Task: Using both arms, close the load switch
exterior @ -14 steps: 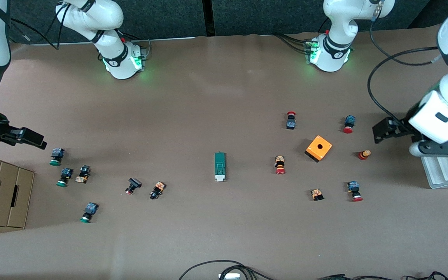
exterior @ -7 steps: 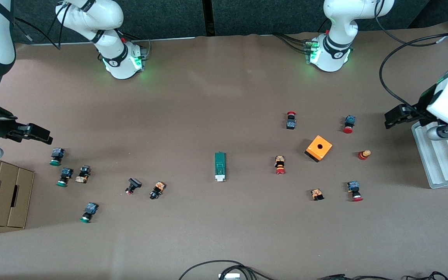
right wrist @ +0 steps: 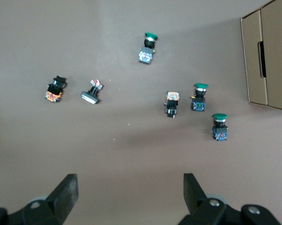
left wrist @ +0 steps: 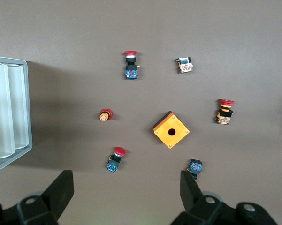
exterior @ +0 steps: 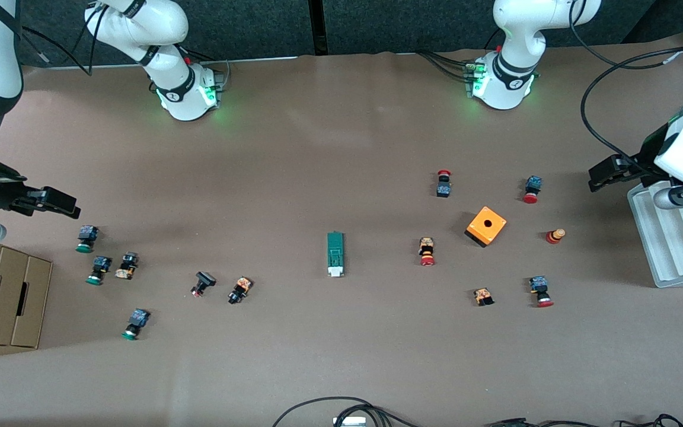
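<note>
The load switch [exterior: 335, 254] lies flat near the middle of the desk [exterior: 329, 154], well apart from both hands and touched by neither. It is a narrow dark-green rectangular block, its long axis running toward the front camera, with a white tab at the end nearer that camera and a faint pale outline on its top face. It is longer than the push-buttons scattered around it. Toward the left arm's end sits an orange cube [exterior: 486, 226] with a round hole in its top, ringed by red-capped push-buttons [exterior: 427, 251]; toward the right arm's end lie several green-capped push-buttons [exterior: 86, 238]. The left hand [exterior: 605, 174] hangs in the air over the desk just beside a pale ribbed tray [exterior: 670, 246], fingers spread wide and holding nothing; in the left wrist view the two fingers [left wrist: 62, 190] stand far apart above bare desk, with the orange cube and red buttons in sight. The right hand [exterior: 51, 201] hangs over the desk near a cardboard box [exterior: 3, 293], likewise released and empty; the right wrist view shows its fingers [right wrist: 68, 192] parted over the green buttons.
</note>
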`<action>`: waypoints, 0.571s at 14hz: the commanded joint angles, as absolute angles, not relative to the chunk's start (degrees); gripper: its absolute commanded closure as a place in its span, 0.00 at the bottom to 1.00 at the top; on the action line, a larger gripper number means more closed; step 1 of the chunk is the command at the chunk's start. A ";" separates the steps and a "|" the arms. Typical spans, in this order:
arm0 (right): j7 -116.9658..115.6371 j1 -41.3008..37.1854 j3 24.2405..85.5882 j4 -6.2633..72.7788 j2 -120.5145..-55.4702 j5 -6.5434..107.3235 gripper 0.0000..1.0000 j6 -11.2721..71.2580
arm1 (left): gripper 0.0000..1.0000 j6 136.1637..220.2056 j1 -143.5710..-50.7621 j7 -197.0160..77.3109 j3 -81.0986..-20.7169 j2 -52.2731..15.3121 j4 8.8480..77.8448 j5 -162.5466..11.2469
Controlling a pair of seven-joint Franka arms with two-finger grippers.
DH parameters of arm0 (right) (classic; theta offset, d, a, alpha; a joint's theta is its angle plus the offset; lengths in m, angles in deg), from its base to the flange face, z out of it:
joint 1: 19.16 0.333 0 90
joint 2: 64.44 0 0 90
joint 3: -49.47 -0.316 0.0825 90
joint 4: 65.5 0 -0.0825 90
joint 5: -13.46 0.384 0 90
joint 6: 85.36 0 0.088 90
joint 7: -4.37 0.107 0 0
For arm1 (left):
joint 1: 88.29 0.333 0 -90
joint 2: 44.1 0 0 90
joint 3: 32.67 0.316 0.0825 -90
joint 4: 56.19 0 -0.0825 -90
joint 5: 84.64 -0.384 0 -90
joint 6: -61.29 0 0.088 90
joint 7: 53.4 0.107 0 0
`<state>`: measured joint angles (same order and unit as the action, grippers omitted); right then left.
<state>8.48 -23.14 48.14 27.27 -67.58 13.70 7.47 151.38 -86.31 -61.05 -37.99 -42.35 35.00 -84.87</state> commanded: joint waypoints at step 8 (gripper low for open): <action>8.23 -22.67 48.59 25.99 -67.43 13.98 0.00 5.34 | 0.00 151.29 -85.83 -62.28 -38.29 -43.84 36.01 -84.82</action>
